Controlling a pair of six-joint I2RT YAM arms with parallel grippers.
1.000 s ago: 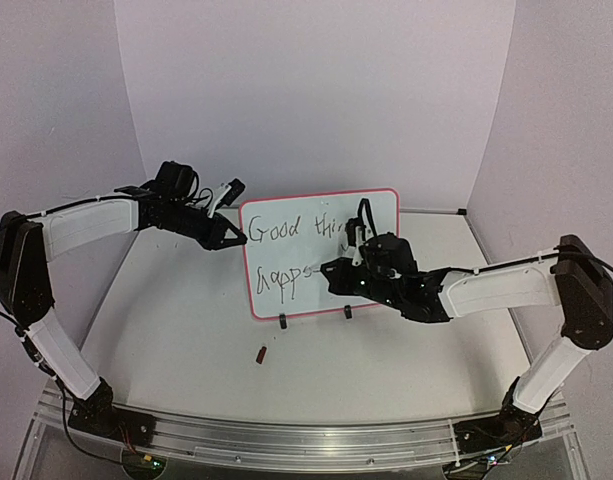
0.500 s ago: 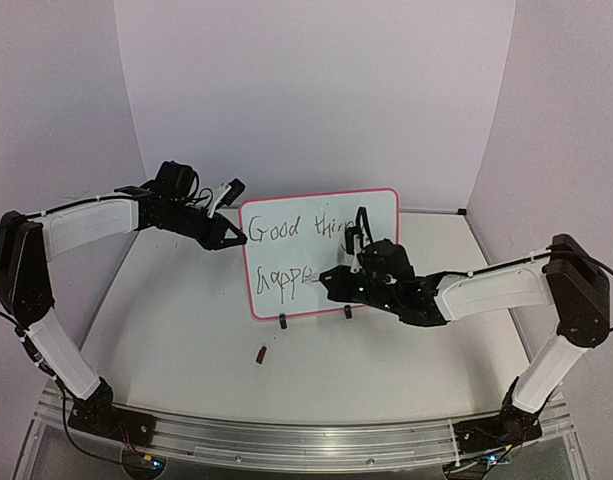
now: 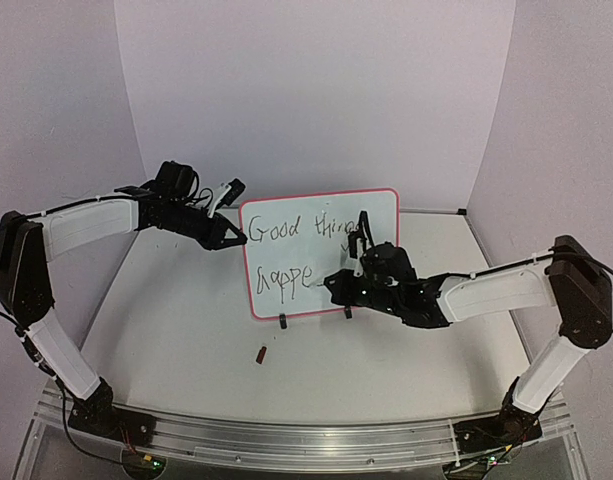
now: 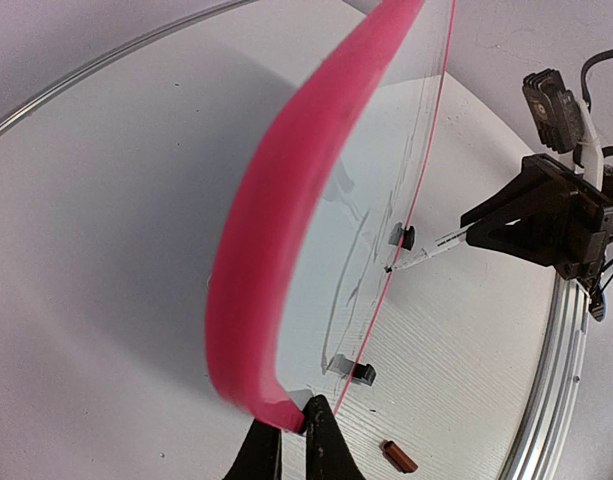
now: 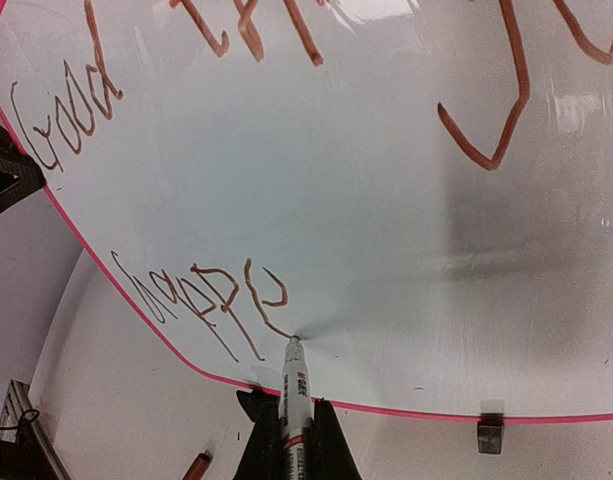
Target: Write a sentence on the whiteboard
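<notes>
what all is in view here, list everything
whiteboard: one, white with pink-red frame, upright mid-table
lettering: two lines, dark, on the board's face, lower line unfinished
clip feet: two, black, at the board's bottom edge
marker: one, white barrel, tip on the board at the end of the lower line
small piece: one, red-brown, maybe a cap, on the table in front of the board
table: one, white, under it all
left hand: one, black, shut on the board's left edge
right hand: one, black, shut on the marker
</notes>
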